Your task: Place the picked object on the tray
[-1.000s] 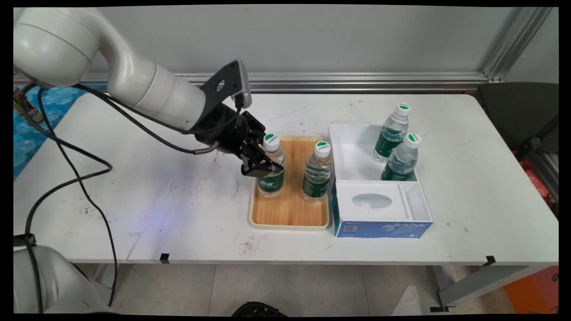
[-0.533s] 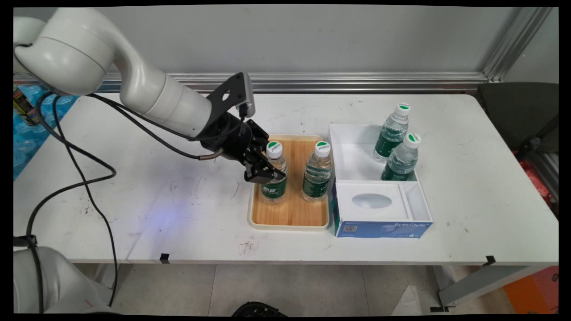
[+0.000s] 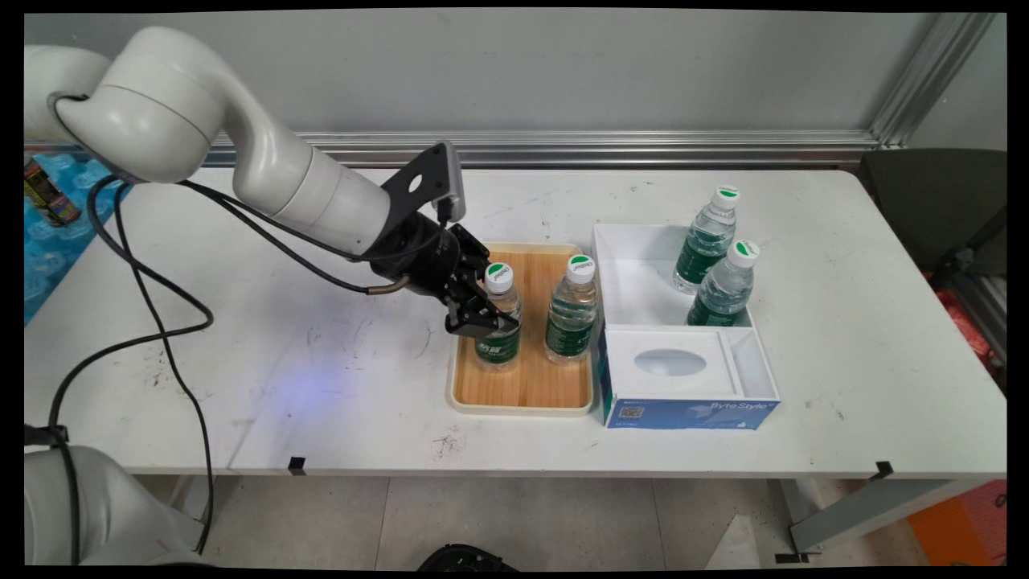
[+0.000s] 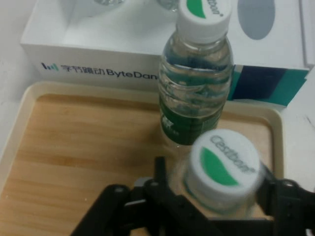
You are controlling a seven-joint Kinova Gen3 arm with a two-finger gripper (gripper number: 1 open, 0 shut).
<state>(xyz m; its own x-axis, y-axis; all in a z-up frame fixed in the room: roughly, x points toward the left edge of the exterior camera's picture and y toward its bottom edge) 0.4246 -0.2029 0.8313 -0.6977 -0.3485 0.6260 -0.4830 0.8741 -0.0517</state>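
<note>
Gripper [image 3: 482, 318]: its fingers [image 4: 160, 184] are closing tight on a water bottle [image 3: 499, 322], gripping it just below the cap.
Held bottle: standing upright on the wooden tray [image 3: 530, 386], toward its 9 o'clock side.
Neighbours: a second bottle [image 3: 571, 312] is standing at 3 o'clock; beyond it, a white box [image 3: 683, 378] is sitting on the desk [image 3: 321, 378].

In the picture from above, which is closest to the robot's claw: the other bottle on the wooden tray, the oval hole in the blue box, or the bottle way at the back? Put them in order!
From the gripper, clamped on a bottle:
1. Second tray bottle, just to its right on the tray.
2. Oval hole, farther right in the blue box.
3. Back bottle, far right, nearest the wall.
</note>
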